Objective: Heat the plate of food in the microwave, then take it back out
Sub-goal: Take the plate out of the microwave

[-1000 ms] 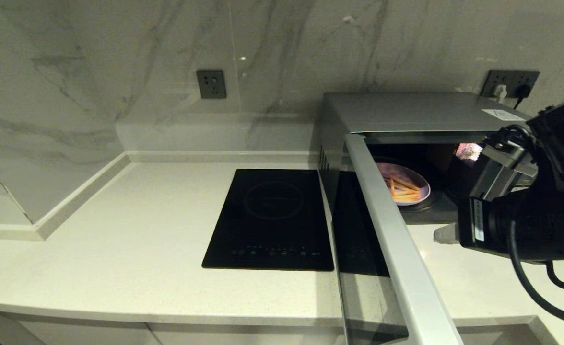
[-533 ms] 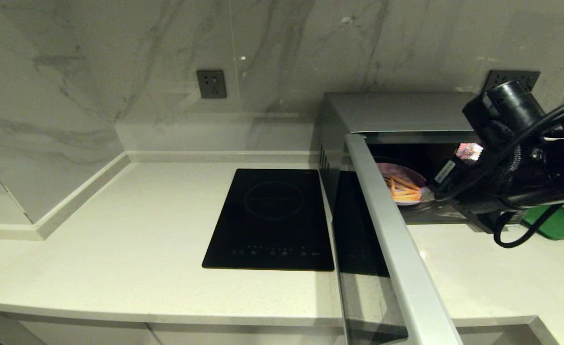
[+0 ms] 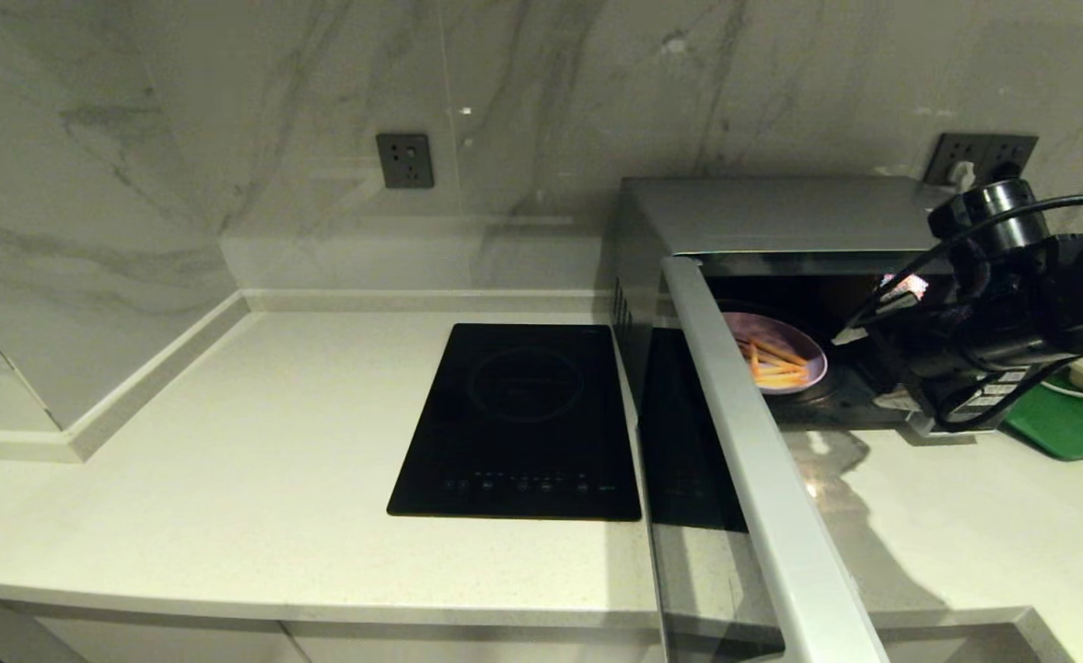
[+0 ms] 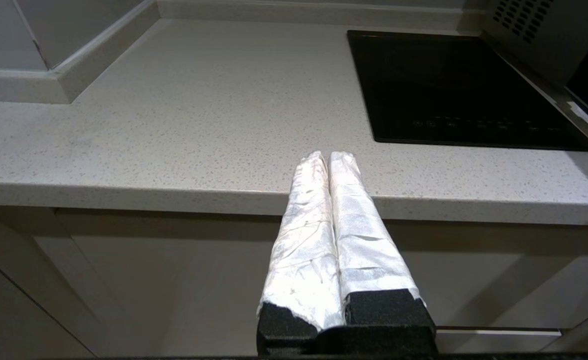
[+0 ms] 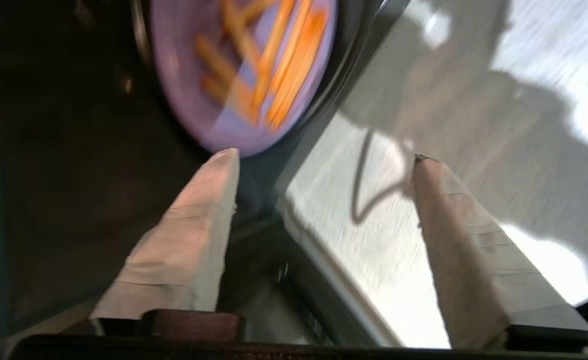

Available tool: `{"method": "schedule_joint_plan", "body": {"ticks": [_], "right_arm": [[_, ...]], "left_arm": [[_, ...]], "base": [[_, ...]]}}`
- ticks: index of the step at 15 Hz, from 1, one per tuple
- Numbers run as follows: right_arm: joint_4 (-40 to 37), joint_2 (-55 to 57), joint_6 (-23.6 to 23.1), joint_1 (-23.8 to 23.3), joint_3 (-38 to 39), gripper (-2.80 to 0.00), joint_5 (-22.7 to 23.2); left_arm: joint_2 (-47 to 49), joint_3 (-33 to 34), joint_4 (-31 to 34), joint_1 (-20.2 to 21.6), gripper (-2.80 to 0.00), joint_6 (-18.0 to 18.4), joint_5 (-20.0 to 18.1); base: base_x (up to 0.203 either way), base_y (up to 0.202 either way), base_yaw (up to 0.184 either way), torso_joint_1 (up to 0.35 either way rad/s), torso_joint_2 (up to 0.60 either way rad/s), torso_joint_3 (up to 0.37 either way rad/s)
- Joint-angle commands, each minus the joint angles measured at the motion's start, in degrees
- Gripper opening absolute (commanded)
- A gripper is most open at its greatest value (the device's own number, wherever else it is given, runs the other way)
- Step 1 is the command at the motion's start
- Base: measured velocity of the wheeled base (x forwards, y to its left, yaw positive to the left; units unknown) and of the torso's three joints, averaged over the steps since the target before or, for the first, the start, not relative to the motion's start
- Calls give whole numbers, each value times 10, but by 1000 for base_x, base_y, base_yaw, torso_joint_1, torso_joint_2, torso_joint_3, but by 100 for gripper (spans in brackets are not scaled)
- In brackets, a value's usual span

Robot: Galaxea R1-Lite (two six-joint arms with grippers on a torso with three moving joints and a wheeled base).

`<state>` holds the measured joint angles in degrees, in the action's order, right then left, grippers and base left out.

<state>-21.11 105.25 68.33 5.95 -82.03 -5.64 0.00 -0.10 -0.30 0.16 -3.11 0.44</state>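
The silver microwave (image 3: 781,214) stands at the back right of the counter, its door (image 3: 753,460) swung wide open toward me. Inside it rests the lilac plate of food (image 3: 776,361) with orange-yellow sticks, seen close in the right wrist view as the plate (image 5: 239,70). My right gripper (image 5: 324,157) is open at the oven's mouth, just short of the plate's rim, holding nothing; in the head view its arm (image 3: 993,331) covers the opening's right side. My left gripper (image 4: 330,157) is shut and empty, parked low before the counter's front edge.
A flat black induction hob (image 3: 523,424) lies left of the microwave. A green tray (image 3: 1071,425) sits at the far right behind my right arm. The pale counter (image 3: 228,460) runs to a wall corner on the left; sockets are on the marble wall.
My right arm has swung away from the camera and toward the microwave's opening, uncovering the green tray. The plate and the door have not moved.
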Motion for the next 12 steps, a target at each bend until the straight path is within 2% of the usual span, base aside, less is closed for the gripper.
{"method": "schedule_joint_plan", "body": {"ticks": [1, 4, 9, 12], "right_arm": [[3, 35, 4, -7, -9, 0, 1], [37, 66, 0, -8, -24, 0, 1], [47, 91, -8, -8, -37, 0, 5], [63, 85, -36, -8, -40, 0, 27]], "left_arm": [[0, 0, 0, 0, -280, -1, 0], [0, 0, 0, 0, -280, -1, 0], [0, 0, 0, 0, -280, -1, 0], [0, 0, 0, 0, -280, -1, 0]], "base": [[0, 0, 0, 0, 0, 0], [0, 0, 0, 0, 0, 0], [0, 0, 0, 0, 0, 0], [0, 0, 0, 0, 0, 0]]}}
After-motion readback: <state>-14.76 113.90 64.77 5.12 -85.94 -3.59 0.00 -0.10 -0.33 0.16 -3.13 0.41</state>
